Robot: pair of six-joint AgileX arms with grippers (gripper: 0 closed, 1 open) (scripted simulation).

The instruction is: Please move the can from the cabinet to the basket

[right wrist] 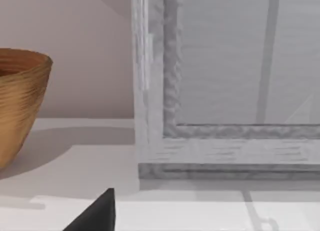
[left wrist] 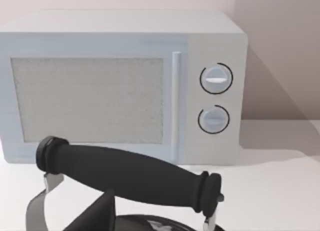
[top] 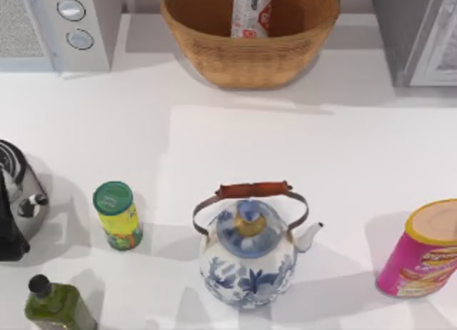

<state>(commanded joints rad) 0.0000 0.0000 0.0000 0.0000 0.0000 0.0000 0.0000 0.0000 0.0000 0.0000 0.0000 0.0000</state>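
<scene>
Where the wicker basket [top: 250,55] stood at the back middle of the white tabletop [top: 235,144], the silver-white can [top: 251,12] with red markings lay inside it, leaning against the far wall. The cabinet [top: 421,37] sat at the back right corner, apart from the basket, and its white framed door [right wrist: 225,76] looked closed in the right wrist view, with the basket's side [right wrist: 20,101] off to one edge. A dark tip of the right pincer [right wrist: 97,213] showed low in that view; whether it was spread or pressed together could not be told. The same held for the left pincer [left wrist: 97,213], of which a dark tip showed beside the black handle of a metal kettle [left wrist: 125,173], facing the white appliance [left wrist: 120,86] with two round knobs. Along the front of the tabletop stood a green bottle [top: 53,305], a yellow-green can [top: 118,216], a blue-and-white teapot [top: 250,255] and a pink canister [top: 421,251]
</scene>
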